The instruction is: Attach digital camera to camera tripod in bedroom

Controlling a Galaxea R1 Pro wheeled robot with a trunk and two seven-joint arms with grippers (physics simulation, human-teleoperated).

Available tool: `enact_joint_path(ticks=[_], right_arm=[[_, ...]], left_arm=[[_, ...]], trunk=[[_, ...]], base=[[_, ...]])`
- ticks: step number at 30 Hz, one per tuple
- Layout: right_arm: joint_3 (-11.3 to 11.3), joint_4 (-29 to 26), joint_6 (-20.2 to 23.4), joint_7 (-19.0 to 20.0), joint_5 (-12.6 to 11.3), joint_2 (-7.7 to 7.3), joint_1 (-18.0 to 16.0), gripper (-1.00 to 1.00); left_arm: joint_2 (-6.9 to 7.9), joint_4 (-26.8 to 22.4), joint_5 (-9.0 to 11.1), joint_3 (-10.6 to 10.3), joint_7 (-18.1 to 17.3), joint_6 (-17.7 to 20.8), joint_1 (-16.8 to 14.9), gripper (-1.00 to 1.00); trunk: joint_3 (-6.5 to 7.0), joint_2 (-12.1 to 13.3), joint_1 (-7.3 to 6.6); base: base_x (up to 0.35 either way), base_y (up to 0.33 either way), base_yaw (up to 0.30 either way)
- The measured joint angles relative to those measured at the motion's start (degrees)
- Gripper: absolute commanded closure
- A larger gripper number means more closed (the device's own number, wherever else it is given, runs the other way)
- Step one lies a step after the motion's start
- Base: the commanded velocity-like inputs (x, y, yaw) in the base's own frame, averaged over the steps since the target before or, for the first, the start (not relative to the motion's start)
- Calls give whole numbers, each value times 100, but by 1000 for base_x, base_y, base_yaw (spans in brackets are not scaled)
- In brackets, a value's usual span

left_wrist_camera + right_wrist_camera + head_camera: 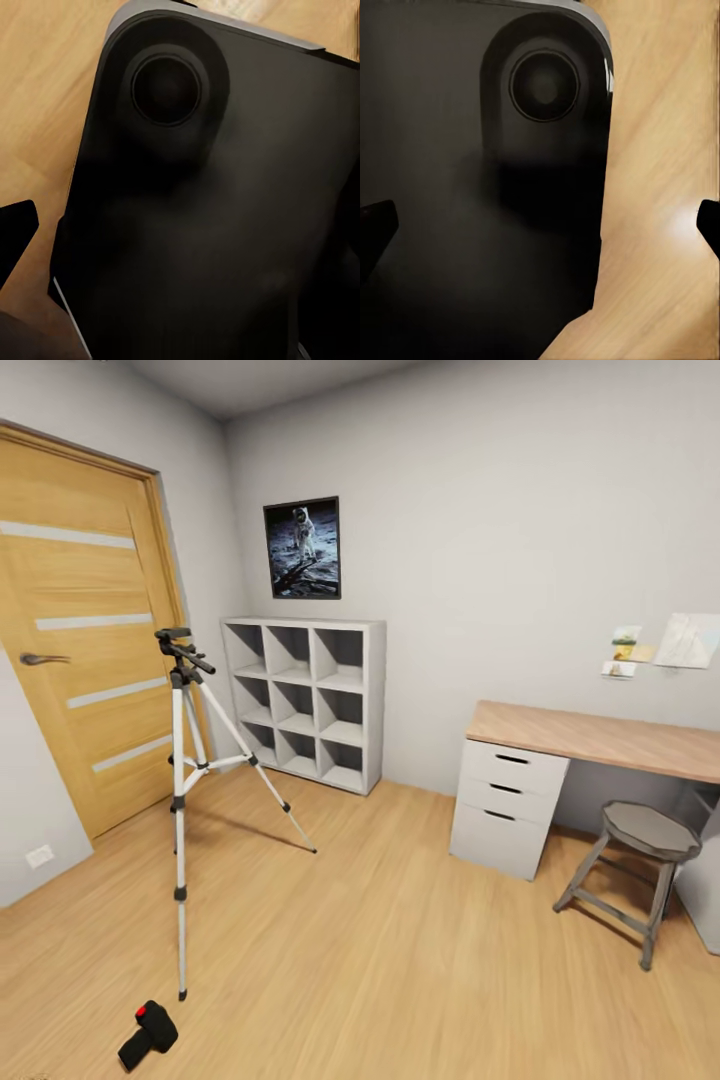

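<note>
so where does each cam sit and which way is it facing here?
Head view: on the head, facing forward and down into the bedroom: camera tripod, digital camera on the floor; no body part visible.
Left wrist view: near the gripper, facing a dark robot panel above wood floor.
Right wrist view: likewise, dark panel.
Shared: dark panel, wood floor.

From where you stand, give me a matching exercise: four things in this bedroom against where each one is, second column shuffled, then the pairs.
Things:
1. digital camera
2. camera tripod
3. astronaut moon poster
4. stool

Places:
A. on the wall above the grey cube shelf
B. lying on the floor by a tripod foot
C. beside the white drawers of the desk
D. standing in front of the wooden door

Pairs: 1-B, 2-D, 3-A, 4-C
</note>
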Motion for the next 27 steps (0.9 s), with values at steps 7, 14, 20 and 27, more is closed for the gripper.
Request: enact_joint_path(ticks=[7,14,20,27], right_arm=[[0,0,-1,0,0,0,0,-100],[0,0,-5,0,-6,-2,0,-100],[0,0,-7,0,-8,-7,0,-100],[0,0,-6,0,-8,-9,0,-100]], left_arm=[[0,0,1,0,0,0,0,-100],[0,0,4,0,4,0,-1,-100],[0,0,10,0,7,4,-1,-100],[0,0,11,0,5,7,0,-100]], trunk=[[0,0,0],[0,0,0],[0,0,0],[0,0,0]], base=[[312,-97,229],[317,-46,50],[320,-8,9],[321,-1,1]])
